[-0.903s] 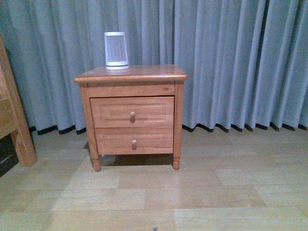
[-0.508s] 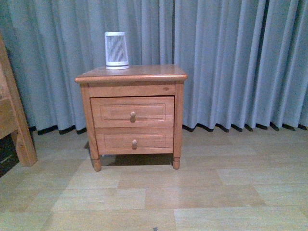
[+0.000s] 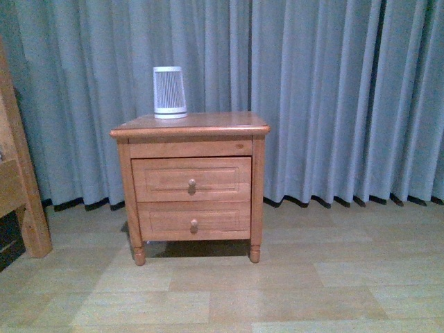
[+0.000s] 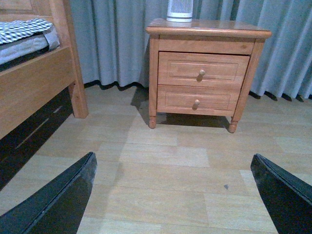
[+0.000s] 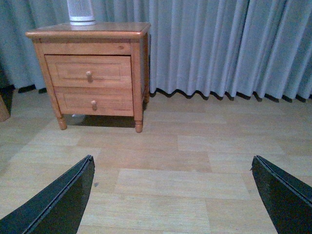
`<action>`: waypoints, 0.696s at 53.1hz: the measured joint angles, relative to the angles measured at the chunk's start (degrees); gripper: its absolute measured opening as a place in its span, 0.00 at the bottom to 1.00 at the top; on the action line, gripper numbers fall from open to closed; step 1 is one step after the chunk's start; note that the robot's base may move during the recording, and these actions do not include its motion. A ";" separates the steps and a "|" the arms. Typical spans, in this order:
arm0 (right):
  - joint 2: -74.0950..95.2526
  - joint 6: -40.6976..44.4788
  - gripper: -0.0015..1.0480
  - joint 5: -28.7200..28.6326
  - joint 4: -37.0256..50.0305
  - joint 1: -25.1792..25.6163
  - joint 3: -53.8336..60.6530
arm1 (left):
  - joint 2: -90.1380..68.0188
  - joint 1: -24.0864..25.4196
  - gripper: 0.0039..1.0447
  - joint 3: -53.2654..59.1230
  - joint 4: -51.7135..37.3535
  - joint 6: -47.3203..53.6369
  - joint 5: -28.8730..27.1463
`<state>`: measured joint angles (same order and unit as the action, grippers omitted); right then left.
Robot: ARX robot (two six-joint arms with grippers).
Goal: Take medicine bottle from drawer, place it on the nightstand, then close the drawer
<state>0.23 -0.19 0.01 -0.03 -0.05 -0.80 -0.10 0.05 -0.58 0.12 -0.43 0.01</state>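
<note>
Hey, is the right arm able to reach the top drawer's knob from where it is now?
Probably not yet: nothing blocks the knob, but bare floor lies between the open right claw and the nightstand, so it looks too far off.

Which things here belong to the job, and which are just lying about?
Job: nightstand; upper drawer, shut, with its knob; bottle not in view.
Lying about: ribbed cylinder on top; lower drawer; bed frame; curtain.
</note>
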 joint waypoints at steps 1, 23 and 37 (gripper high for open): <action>0.00 0.00 0.93 0.00 0.00 0.00 0.00 | 0.00 0.00 0.94 0.00 0.00 0.00 0.00; 0.00 0.00 0.93 0.00 0.00 0.00 0.00 | 0.00 0.00 0.94 0.00 0.00 0.00 0.00; 0.00 0.00 0.93 0.02 0.00 0.00 0.00 | 0.00 0.00 0.94 0.00 0.00 0.00 0.00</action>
<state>0.23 -0.19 0.03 -0.03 -0.05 -0.80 -0.10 0.05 -0.58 0.12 -0.43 0.01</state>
